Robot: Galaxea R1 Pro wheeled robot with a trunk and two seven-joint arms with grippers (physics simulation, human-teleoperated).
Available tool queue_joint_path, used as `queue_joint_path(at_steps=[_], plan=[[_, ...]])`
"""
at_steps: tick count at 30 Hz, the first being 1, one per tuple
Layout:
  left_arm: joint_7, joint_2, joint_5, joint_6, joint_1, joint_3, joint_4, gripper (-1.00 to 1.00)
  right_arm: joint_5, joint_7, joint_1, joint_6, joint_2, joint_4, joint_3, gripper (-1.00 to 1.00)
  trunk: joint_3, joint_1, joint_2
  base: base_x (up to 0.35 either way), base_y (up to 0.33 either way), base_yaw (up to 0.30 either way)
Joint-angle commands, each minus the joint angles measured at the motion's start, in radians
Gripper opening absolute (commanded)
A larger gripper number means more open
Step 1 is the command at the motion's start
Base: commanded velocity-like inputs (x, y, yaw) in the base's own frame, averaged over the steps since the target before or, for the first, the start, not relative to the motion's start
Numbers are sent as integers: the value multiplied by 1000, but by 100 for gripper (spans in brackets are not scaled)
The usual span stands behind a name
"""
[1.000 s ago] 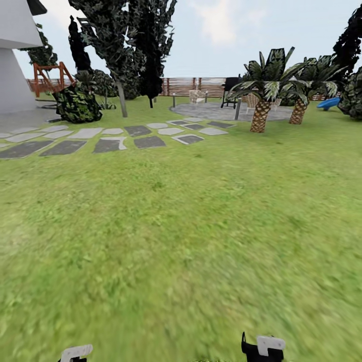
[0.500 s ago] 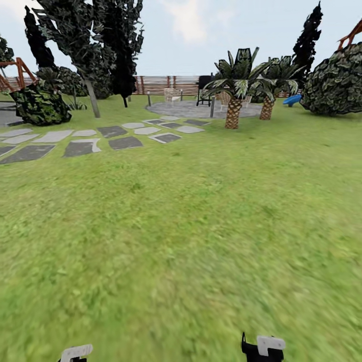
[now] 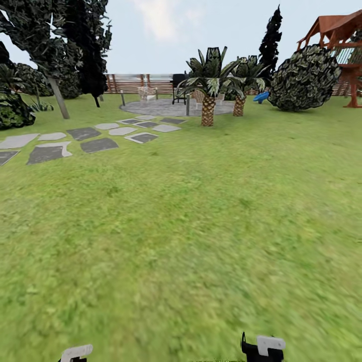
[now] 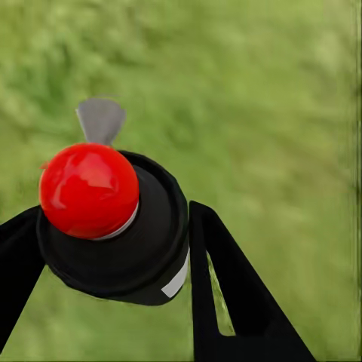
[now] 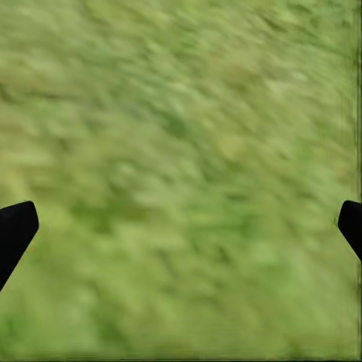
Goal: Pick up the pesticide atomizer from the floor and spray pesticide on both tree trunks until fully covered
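Note:
In the left wrist view my left gripper [image 4: 113, 253] is shut on the pesticide atomizer [image 4: 113, 219], a black canister with a red ball top and a grey nozzle, held over blurred grass. My right gripper [image 5: 181, 226] is open, with only lawn between its black fingertips [image 5: 15, 230]. Both grippers peek in at the head view's lower edge, left gripper [image 3: 75, 353] and right gripper [image 3: 264, 348]. One tall tree with a bare pale tree trunk [image 3: 59, 100] stands far off at the left, beyond the stepping stones. No pesticide cloud is in the air.
Grey stepping stones [image 3: 95, 145] lead to a round paved patio [image 3: 161, 106] with chairs and a grill. Short palms [image 3: 208, 108] stand beside it. A large round bush [image 3: 304, 78] and a red-brown play structure [image 3: 347, 55] are at the right. A slat fence [image 3: 130, 83] runs behind.
The whole head view has swung to the right: stones, palms and trees slid left, and the bush and play structure came in at the right. Both grippers sit as before.

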Motion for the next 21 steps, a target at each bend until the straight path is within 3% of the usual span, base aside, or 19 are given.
queue_joint_path(at_steps=[1, 21], plan=[[-4, 0, 7, -3, 0, 1, 0, -100, -3, -7, -1, -1, 0, 1, 8, 100, -1, 0, 0, 0, 0, -299], [-4, 0, 7, -2, 0, 1, 0, -100, -3, -7, -1, -1, 0, 1, 8, 100, -11, 0, 0, 0, 0, -299]])
